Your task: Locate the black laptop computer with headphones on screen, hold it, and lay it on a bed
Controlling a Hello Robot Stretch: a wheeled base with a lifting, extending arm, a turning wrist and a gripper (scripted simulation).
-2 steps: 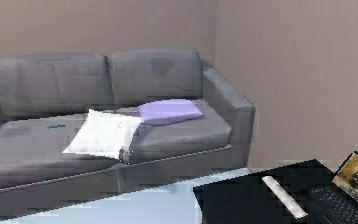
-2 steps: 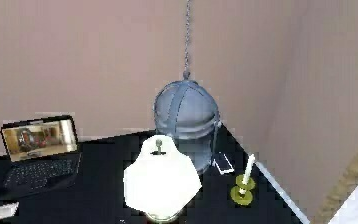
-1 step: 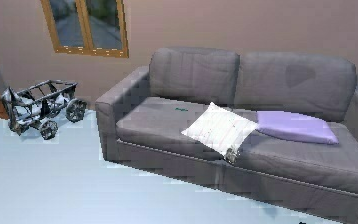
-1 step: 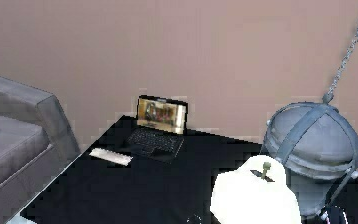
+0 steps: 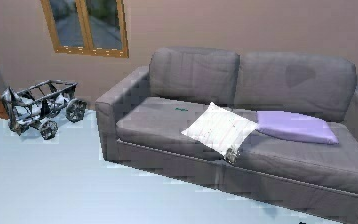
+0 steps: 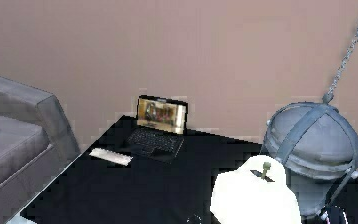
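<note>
The black laptop (image 6: pixel 159 125) stood open on a black table (image 6: pixel 77 185), at its far edge beside the wall, with the screen turned toward us and its long axis across the arm side view. We could not tell the gripper's state, nor what it held. So we judged only this: the reach must go outward, toward the wall.

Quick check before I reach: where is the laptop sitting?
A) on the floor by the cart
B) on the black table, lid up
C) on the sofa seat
B: the laptop stands lid up on the black table, close to the wall.
</note>
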